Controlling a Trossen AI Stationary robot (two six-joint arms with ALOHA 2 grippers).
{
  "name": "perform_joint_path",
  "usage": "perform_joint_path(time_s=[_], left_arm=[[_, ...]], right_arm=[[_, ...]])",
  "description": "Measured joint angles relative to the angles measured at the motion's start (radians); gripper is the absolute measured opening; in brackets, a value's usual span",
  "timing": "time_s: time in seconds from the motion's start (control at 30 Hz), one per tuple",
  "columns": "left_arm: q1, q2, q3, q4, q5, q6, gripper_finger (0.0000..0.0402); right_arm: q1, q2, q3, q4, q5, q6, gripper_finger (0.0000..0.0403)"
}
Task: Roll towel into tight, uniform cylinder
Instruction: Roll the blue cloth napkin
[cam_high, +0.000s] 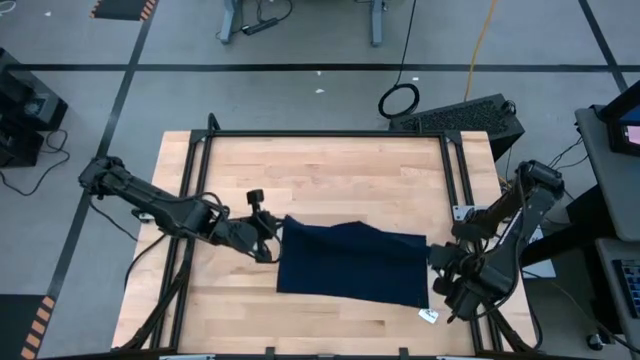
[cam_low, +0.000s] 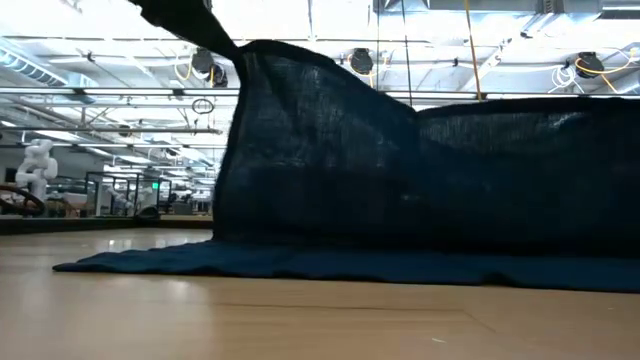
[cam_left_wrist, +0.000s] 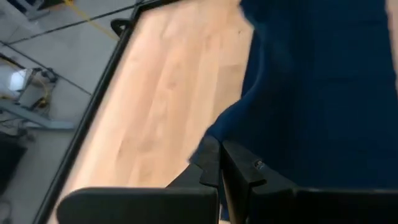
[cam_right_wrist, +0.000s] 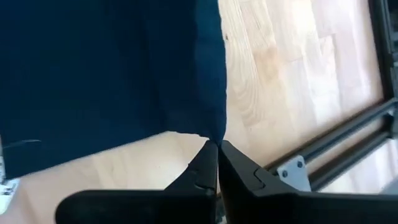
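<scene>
The dark navy towel (cam_high: 350, 262) lies in the middle of the table between my two grippers. Its near part rests flat on the wood (cam_low: 300, 262), and its far part is raised like a wall (cam_low: 400, 170). Its small white tag (cam_high: 429, 316) lies at the near right corner. My left gripper (cam_high: 270, 240) is shut on the towel's left end. My right gripper (cam_high: 438, 256) is shut on its right end. In the low view a dark arm part (cam_low: 175, 18) reaches the towel's highest point from the top left. My left gripper pinches the towel's far left corner (cam_left_wrist: 208, 142) between its two shut fingers, coming from the table's left side. That corner is lifted clear of the table and the cloth hangs down from it. One layer or several, I cannot tell. My right gripper pinches the towel's far right corner (cam_right_wrist: 211, 134) between its two shut fingertips, coming from the table's right side. The corner is held above the wood, and the cloth runs away from it along a raised edge (cam_right_wrist: 208, 68).
The wooden tabletop is bounded by a black metal frame (cam_high: 330, 134). Bare wood shows beyond the towel (cam_high: 330, 180) and along the near edge (cam_high: 330, 325). A metal bracket (cam_right_wrist: 295, 171) sits on the frame near my right gripper.
</scene>
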Motion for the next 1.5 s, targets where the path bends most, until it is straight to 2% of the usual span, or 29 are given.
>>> perform_joint_path(time_s=[0.17, 0.3, 0.43, 0.53, 0.6, 0.73, 0.8, 1.07, 1.33, 1.5], left_arm=[[-0.039, 0.017, -0.025, -0.004, 0.099, -0.081, 0.0004], [-0.102, 0.060, -0.041, 0.000, 0.167, -0.150, 0.0004], [-0.151, 0.098, -0.044, 0.033, 0.191, -0.180, 0.0004], [-0.166, 0.100, -0.043, 0.053, 0.150, -0.172, 0.0004], [-0.166, 0.095, -0.037, 0.051, 0.086, -0.153, 0.0004], [-0.152, 0.066, -0.019, 0.046, -0.083, -0.097, 0.0004], [-0.133, 0.045, -0.016, 0.046, -0.125, -0.065, 0.0004], [-0.021, -0.017, -0.012, -0.041, -0.154, -0.016, 0.0004], [0.094, -0.068, -0.013, -0.084, -0.154, 0.124, 0.0004], [0.157, -0.142, -0.013, -0.227, -0.157, 0.080, 0.0004]], right_arm=[[0.033, -0.023, -0.014, 0.078, -0.005, -0.010, 0.0000], [0.062, -0.022, -0.015, 0.158, -0.053, -0.023, 0.0000], [0.087, -0.022, -0.015, 0.131, -0.068, 0.047, 0.0000], [0.087, -0.022, -0.015, 0.040, -0.016, 0.101, 0.0000], [0.084, -0.022, -0.016, -0.011, 0.039, 0.132, 0.0000], [0.054, -0.039, -0.023, -0.004, 0.118, 0.075, 0.0000], [0.028, -0.042, -0.023, -0.005, 0.138, 0.064, 0.0000], [-0.071, -0.049, -0.024, -0.003, 0.235, -0.074, 0.0000], [-0.270, -0.126, -0.024, -0.004, 0.286, -0.334, 0.0000], [-0.410, -0.193, -0.024, -0.004, 0.314, -0.423, 0.0000]])
